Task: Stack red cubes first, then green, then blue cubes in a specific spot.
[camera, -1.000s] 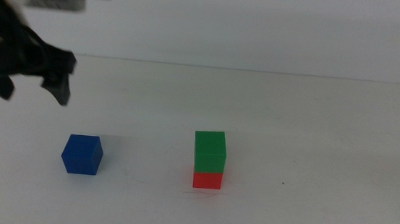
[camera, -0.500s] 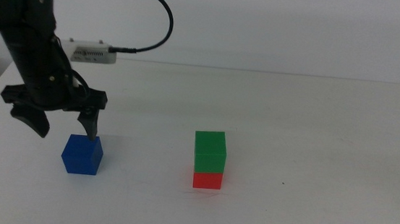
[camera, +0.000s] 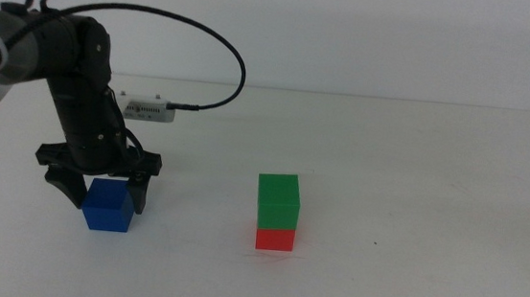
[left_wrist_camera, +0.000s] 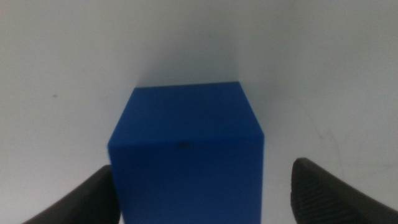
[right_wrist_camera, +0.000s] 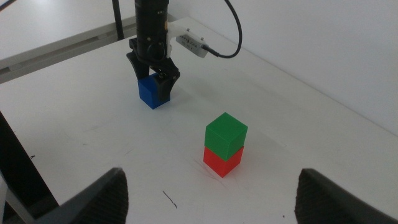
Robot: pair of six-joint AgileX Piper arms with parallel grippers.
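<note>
The blue cube [camera: 109,207] sits on the white table at the left, and my left gripper [camera: 107,195] is down around it, open, one jaw on each side. In the left wrist view the blue cube [left_wrist_camera: 186,149] fills the space between the jaws, with a gap on one side. To the right, the green cube [camera: 278,201] rests squarely on the red cube [camera: 275,239]. My right gripper [right_wrist_camera: 211,205] waits open and empty, well back from the green cube [right_wrist_camera: 226,132], the red cube [right_wrist_camera: 221,162] and the blue cube [right_wrist_camera: 149,94].
The left arm's white camera box [camera: 148,109] and its black cable loop hang above the table behind the blue cube. A small dark mark [camera: 375,242] lies right of the stack. The table's far edge [camera: 347,95] meets a white wall.
My left arm swung in from the left edge, came down and now has its open jaws around the blue cube. The cubes have not moved.
</note>
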